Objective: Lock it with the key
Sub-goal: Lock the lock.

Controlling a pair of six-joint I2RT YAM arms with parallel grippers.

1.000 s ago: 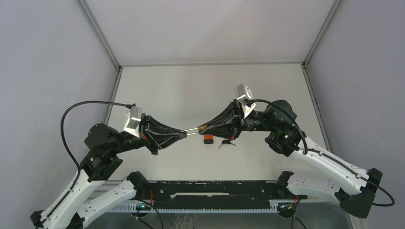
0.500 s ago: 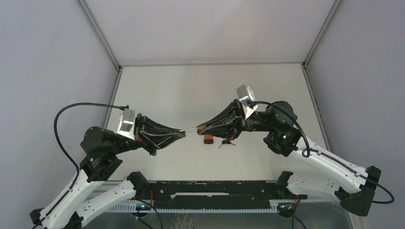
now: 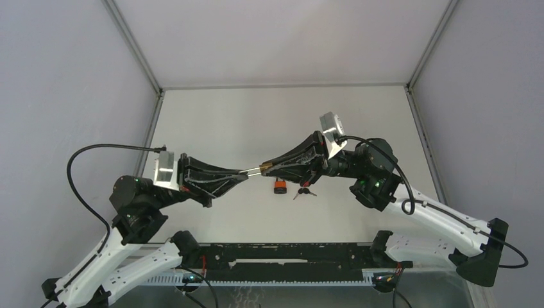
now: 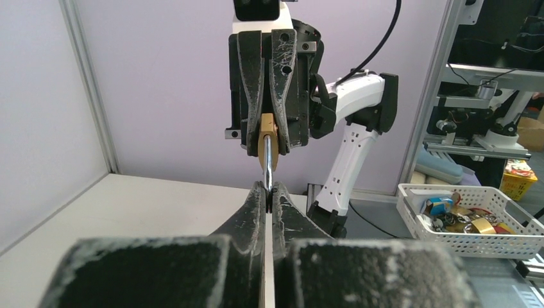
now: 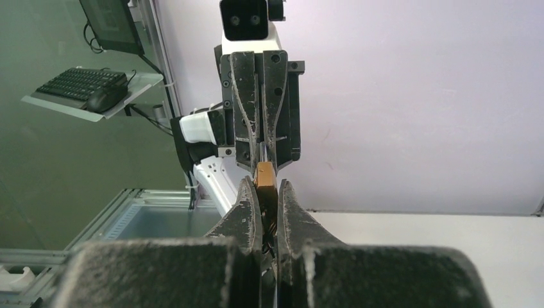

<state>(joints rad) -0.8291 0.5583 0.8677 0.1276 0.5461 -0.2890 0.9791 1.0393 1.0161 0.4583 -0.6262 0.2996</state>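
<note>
Left claw [image 4: 266,197] is closed tight on the silver shackle [image 4: 267,163] of a brass padlock [image 4: 267,128]. Right claw [image 5: 267,187], narrow, clamps the brass body from the opposite side. Both meet tip to tip, raised above the tabletop [image 3: 218,122].

Count: two claws, two padlocks, one bunch of keys.

The second padlock [image 3: 280,187], orange, rests on the tabletop under the right claw, apart from it. The keys [image 3: 305,191] lie just beside the orange padlock on its right, held by neither claw.
</note>
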